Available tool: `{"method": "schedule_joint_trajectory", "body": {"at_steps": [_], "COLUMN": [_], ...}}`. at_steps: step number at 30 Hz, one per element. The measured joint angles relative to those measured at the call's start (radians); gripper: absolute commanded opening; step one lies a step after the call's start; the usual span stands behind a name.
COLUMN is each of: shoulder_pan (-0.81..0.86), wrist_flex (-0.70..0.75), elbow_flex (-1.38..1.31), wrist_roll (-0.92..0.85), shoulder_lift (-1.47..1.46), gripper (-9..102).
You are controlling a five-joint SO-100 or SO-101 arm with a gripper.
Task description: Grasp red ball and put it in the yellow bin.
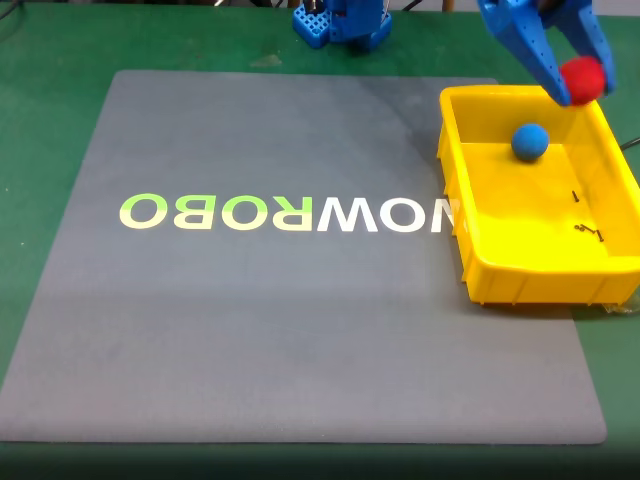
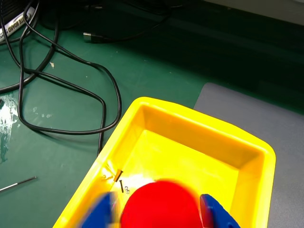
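Fixed view: my hand sits at 1 o'clock of the frame, its blue fingers clamped on the red ball, holding it above the far wall of the yellow bin. The bin rests at the 3 o'clock edge of the grey mat on the green desk. A blue ball lies inside the bin, toward its far end. Wrist view: the red ball at 6 o'clock, between my fingers, over the bin floor; black cables lie at 10 o'clock on the desk.
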Motion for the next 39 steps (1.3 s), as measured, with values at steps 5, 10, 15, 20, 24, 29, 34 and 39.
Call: {"method": "schedule_joint_trajectory", "body": {"at_steps": [5, 10, 15, 20, 24, 29, 34, 39], "shoulder_pan": [0.009, 0.012, 0.018, 0.021, 0.023, 0.067, 0.192, 0.333], "wrist_flex": [0.0, 0.003, 0.009, 0.029, 0.072, 0.175, 0.267, 0.287], "elbow_flex": [0.002, 0.002, 0.002, 0.028, 0.1, 0.235, 0.403, 0.693], "wrist_roll": [0.0, 0.0, 0.0, 0.0, 0.0, 0.0, -0.021, -0.08], "shoulder_lift": [0.0, 0.0, 0.0, 0.029, 0.147, 0.402, 0.718, 1.051], "gripper": [33, 33, 33, 32, 32, 27, 11, 0]}}
